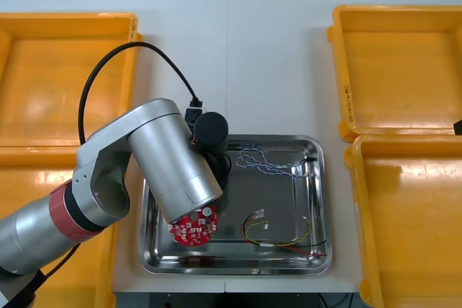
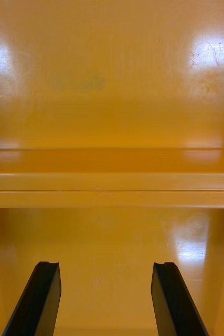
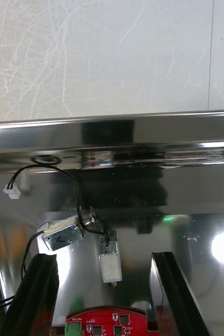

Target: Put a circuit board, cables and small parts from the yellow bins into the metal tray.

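Observation:
My left arm (image 1: pixel 173 160) reaches over the left part of the metal tray (image 1: pixel 326 207). The left gripper (image 3: pixel 104 257) is open low above the tray floor. Two small metal parts (image 3: pixel 62 234) (image 3: pixel 110 261) with thin black cables (image 3: pixel 49 170) lie just beyond its fingertips. A round red circuit board (image 1: pixel 192 229) lies in the tray's near left corner; its edge (image 3: pixel 112 321) shows between the bases of the fingers. A blue and white cable (image 1: pixel 271 164) and a red and yellow cable (image 1: pixel 278 239) lie in the tray too. My right gripper (image 2: pixel 105 265) is open over a bare bin floor.
Two yellow bins (image 1: pixel 65 77) (image 1: pixel 29 192) stand left of the tray and two (image 1: pixel 397 70) (image 1: pixel 411 221) on the right, with bare floors where they show. A bin rim (image 2: pixel 112 189) crosses beyond the right fingers. Bare table (image 1: pixel 231 55) lies behind the tray.

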